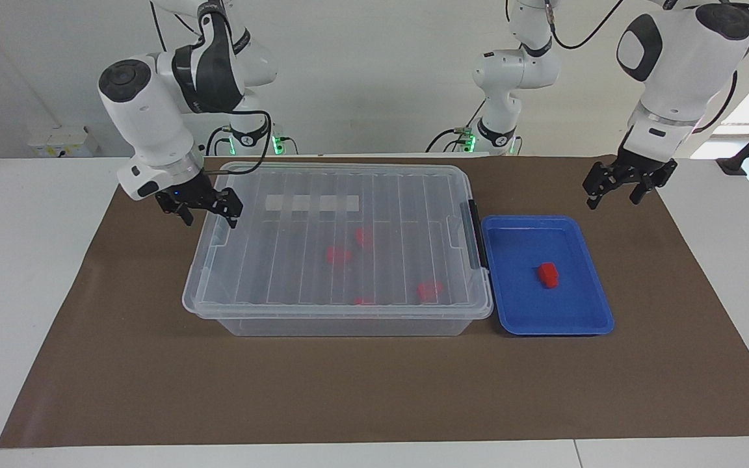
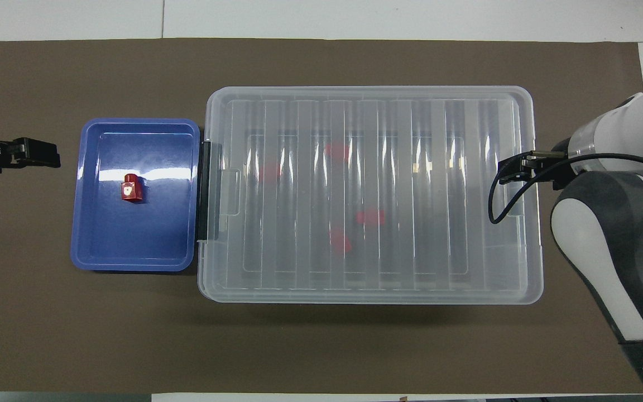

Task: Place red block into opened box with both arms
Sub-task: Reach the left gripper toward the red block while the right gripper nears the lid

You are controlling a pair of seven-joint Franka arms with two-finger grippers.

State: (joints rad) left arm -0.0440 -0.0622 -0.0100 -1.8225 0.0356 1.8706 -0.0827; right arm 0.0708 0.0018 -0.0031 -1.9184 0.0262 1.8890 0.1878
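My left gripper point(image 1: 616, 190) hangs over the mat, jaws apart, beside the blue tray point(image 1: 592, 322); the red block point(image 1: 548, 274) lies in that tray. My right gripper point(image 1: 207, 214), jaws apart, hovers at the lidded box's point(image 1: 342, 318) end. Blocks inside show only as red blurs.

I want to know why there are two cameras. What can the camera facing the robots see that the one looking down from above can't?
Only the facing view shows the arms' bases, the wall and the clear box's white label strip.

Only the overhead view shows the pale mark on the small red plastic block.

Both show the large clear plastic box with its ribbed lid on, blurry red blocks inside, the shallow blue tray, the left gripper beside the tray and the right gripper over the box's end.
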